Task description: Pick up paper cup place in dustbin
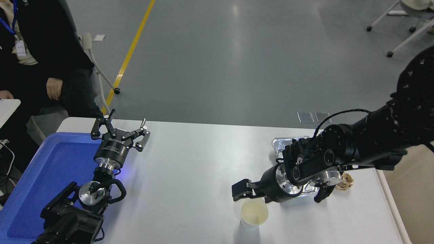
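In the head view, the right gripper (241, 191) is hanging low in the lower centre-right of the frame, just above and to the upper left of the paper cup (254, 212). Only one dark fingertip block is showing clearly, so I cannot tell whether its fingers are apart or together. The cup is standing upright on the white table (190, 162), mouth open towards the camera, its long axis vertical. Its far rim is lying directly under the gripper's fingertip block, so the coming move probably calls for a short drop down and slightly towards the frame's bottom right. The right arm is by far the nearer. The left gripper (120, 130) is sitting parked at the left, fingers spread apart, well away from the cup, over the edge of the blue bin (44, 169). The dustbin (410, 189) is showing as a beige strip at the right edge, beyond the table. Counting: one paper cup, one foil tray (281, 144), one crumpled paper ball (347, 181), one dustbin, one blue bin, and one person (44, 51) seated at the upper left.
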You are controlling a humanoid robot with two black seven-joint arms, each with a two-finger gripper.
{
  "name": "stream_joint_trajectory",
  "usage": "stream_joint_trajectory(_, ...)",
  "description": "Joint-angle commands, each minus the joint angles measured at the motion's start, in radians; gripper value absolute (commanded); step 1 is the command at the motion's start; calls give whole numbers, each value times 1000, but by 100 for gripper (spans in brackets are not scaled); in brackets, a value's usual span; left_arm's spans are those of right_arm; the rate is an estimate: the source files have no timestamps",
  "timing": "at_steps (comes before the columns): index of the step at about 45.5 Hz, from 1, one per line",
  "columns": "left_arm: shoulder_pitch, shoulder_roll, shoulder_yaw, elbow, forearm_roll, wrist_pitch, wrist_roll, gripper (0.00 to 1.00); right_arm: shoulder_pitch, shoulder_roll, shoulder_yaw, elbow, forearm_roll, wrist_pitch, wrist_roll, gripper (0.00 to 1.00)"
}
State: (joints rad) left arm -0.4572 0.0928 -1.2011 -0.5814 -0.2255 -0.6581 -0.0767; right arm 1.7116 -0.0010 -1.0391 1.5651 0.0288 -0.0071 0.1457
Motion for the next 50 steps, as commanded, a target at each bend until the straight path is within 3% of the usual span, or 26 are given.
stream_joint_trajectory(1, 0, -1, 0, 0, 0, 0, 0, 99, -69, 1, -30, -10, -49, -67, 0, 100)
stream_joint_trajectory(26, 0, 1, 0, 0, 0, 0, 0, 99, -173, 1, -53, -39, -79, -165, 2, 96)
stream_joint_trajectory(28, -1, -1, 0, 0, 0, 0, 0, 99, -181, 1, -65, -39, -84, -174, 2, 91)
stream_joint_trajectory(30, -1, -1, 0, 0, 0, 0, 0, 99, -184, 1, -78, -39, -87, -182, 2, 80)
stream_joint_trajectory(32, 0, 1, 0, 0, 0, 0, 0, 99, -185, 1, -82, -39, -95, -186, 3, 66)
stream_joint_trajectory(34, 0, -1, 0, 0, 0, 0, 2, 99, -184, 1, -85, -39, -119, -186, 8, 37)
stream_joint_trajectory(35, 0, 1, 0, 0, 0, 0, 0, 99, -182, 1, -87, -39, -128, -188, 9, 28)
stream_joint_trajectory(38, 0, -1, 0, 0, 0, 0, 0, 99, -178, 1, -88, -39, -142, -188, 11, 21)
stream_joint_trajectory(40, 0, -1, 0, 0, 0, 0, 0, 99, -178, 1, -88, -39, -147, -188, 11, 0)
stream_joint_trajectory(50, 0, -1, 0, 0, 0, 0, 0, 99, -168, 1, -85, -33, -139, -177, 9, 0)
